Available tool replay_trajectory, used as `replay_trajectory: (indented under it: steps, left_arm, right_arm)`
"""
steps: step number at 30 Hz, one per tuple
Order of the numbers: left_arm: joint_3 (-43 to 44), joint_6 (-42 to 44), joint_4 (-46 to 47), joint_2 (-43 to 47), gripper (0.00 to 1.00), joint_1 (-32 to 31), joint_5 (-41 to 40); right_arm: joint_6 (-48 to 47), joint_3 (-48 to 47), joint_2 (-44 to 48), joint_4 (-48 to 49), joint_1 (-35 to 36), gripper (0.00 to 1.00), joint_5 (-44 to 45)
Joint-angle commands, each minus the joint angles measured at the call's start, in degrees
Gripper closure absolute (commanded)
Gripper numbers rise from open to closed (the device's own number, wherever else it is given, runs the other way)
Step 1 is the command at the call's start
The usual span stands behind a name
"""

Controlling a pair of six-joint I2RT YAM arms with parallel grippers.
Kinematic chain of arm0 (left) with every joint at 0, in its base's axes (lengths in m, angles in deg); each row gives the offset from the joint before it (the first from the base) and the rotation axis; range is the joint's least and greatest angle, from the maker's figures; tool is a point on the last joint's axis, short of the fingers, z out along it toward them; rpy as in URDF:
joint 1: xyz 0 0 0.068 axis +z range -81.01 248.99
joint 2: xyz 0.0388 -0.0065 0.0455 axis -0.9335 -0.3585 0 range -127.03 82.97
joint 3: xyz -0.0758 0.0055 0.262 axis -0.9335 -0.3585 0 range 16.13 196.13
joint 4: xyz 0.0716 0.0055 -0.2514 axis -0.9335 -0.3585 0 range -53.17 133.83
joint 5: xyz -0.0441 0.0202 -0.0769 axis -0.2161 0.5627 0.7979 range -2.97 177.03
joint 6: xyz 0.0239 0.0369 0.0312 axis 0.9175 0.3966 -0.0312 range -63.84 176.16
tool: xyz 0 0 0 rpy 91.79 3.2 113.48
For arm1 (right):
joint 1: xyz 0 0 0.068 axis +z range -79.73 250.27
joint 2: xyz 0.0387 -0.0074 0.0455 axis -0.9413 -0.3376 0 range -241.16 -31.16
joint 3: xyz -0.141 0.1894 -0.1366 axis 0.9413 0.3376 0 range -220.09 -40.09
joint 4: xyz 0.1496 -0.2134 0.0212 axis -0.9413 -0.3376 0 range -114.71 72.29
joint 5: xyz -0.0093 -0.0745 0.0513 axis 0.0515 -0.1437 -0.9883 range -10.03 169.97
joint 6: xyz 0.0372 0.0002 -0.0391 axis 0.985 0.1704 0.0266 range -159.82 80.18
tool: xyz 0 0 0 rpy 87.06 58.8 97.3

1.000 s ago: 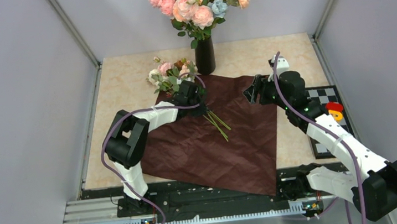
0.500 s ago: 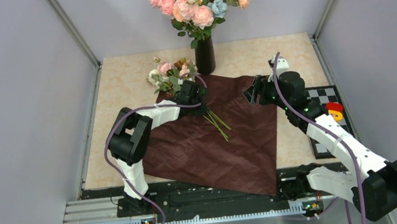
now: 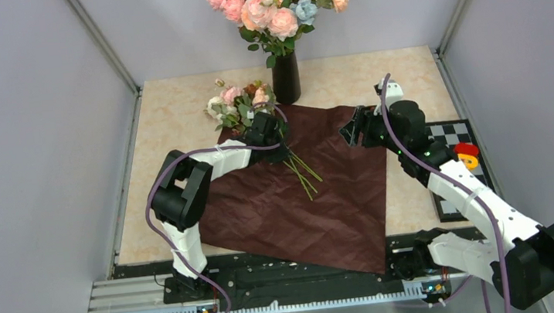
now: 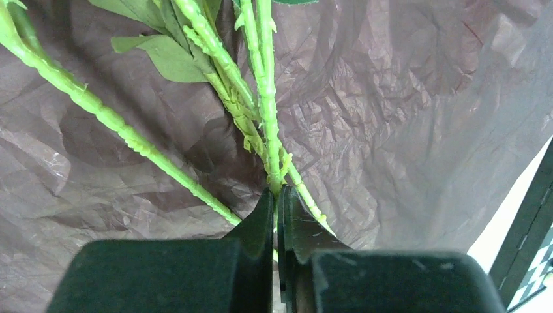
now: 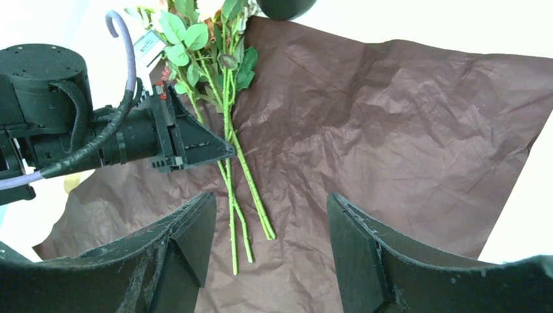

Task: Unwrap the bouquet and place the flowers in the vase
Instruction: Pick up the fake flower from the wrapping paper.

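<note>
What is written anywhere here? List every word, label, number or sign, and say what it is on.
No text is readable.
White tag on the purple cable: any print is too small to read.
Checkerboard: squares only, no characters.

1. We see the left arm (image 3: pixel 216 161) and the right arm (image 3: pixel 463 183) built of white link shells between bulky black joint housings.
2. A lavender cable (image 5: pixel 132 62) runs along each arm, and we spot a white tag (image 5: pixel 149 44) on one.
3. The left gripper (image 4: pixel 277 195) and the right gripper (image 5: pixel 269 199) carry matte black, wedge-shaped fingers (image 5: pixel 176 248), scuffed along their edges.
</note>
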Motion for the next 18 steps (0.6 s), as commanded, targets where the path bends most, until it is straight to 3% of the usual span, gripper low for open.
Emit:
replay_trajectory:
  steps: [1,18]
  left_arm:
    - [-0.5,-1.2,2.3,2.8,1.00,0.0,-0.6]
    - [-18.1,-4.4,24.9,21.4,1.00,0.0,-0.8]
  right_arm:
    - [0.3,0.2,1.9,0.7,-0.6,0.36,0.0]
    - [0.8,0.0,2.7,0.5,-0.6,0.36,0.5]
